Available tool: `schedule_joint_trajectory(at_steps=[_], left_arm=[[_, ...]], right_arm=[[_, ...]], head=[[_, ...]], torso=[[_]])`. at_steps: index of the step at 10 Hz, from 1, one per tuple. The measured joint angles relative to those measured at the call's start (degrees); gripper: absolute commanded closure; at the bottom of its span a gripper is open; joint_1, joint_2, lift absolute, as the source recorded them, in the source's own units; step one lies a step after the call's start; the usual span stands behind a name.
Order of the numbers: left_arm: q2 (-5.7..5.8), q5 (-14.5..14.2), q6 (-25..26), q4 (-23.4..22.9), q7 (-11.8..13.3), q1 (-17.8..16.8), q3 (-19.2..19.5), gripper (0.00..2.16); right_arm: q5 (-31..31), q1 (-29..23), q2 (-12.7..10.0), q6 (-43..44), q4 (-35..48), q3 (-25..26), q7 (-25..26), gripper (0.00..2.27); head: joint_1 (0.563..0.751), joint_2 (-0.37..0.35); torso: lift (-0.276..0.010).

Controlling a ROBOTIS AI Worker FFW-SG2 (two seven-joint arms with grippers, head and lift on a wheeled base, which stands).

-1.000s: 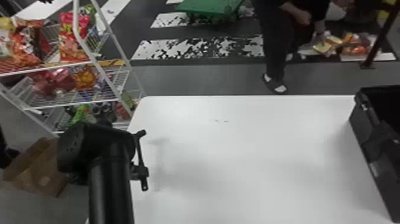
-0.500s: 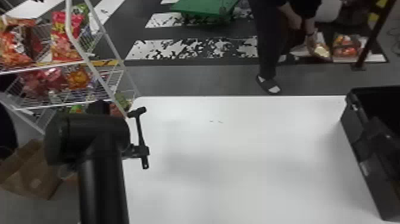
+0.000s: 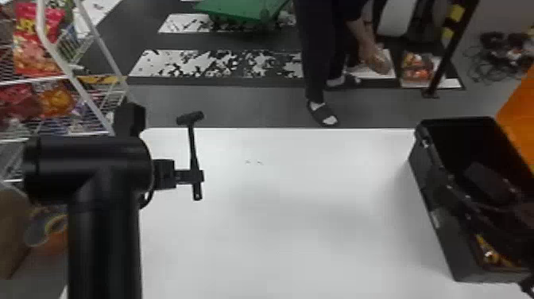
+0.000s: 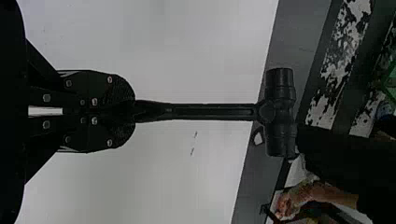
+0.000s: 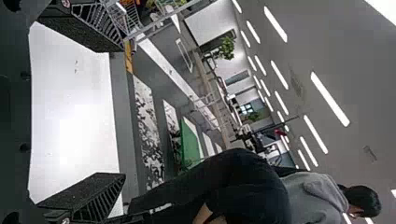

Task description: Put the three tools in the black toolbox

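In the head view my left gripper [image 3: 190, 176] is over the table's left part, shut on the handle of a black hammer [image 3: 193, 147] whose head points to the table's far edge. The left wrist view shows the left gripper [image 4: 126, 112] clamped around the handle's end, with the hammer [image 4: 210, 112] reaching straight out from the fingertips. The black toolbox [image 3: 437, 222] stands open at the table's right side, with a yellow item [image 3: 490, 252] in its near part. In the right wrist view my right gripper [image 5: 88, 112] has its fingers wide apart and nothing between them.
The white table [image 3: 294, 222] stretches between the left arm and the toolbox. A wire shelf with snack bags [image 3: 37, 43] stands beyond its left side. An orange surface [image 3: 520, 115] rises behind the toolbox. A green cart [image 3: 242, 10] is on the floor behind.
The head view has swung to the right, bringing more of the toolbox in. My left gripper, still holding the hammer, has moved forward and rightward over the table.
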State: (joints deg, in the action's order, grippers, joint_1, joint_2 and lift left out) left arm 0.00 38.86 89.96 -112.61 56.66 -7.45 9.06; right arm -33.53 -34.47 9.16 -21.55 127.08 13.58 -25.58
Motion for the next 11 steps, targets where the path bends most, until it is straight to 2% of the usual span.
schedule_joint_trajectory(at_steps=[3,5,8,11], left_arm=[[0.00,-13.7,0.0,0.5,-6.0,-1.9,-3.1,1.72],[0.00,-19.6,0.0,2.2,-6.3,-3.9,-4.1,1.72],[0.00,-27.1,0.0,3.5,-5.3,-6.4,-4.8,1.72],[0.00,-34.1,0.0,6.6,-5.7,-7.5,-6.1,1.72]], right_arm=[[1.6,0.2,0.1,-6.5,1.4,0.3,0.0,0.04],[2.0,0.4,0.2,-10.3,2.3,0.5,-0.2,0.04],[2.3,2.4,0.2,-16.2,2.6,0.5,-0.6,0.04],[2.1,3.4,0.4,-18.1,3.0,0.8,-1.1,0.04]], head=[[0.695,0.013],[0.695,-0.026],[0.695,-0.075],[0.695,-0.123]], torso=[[-0.055],[-0.055],[-0.055],[-0.055]])
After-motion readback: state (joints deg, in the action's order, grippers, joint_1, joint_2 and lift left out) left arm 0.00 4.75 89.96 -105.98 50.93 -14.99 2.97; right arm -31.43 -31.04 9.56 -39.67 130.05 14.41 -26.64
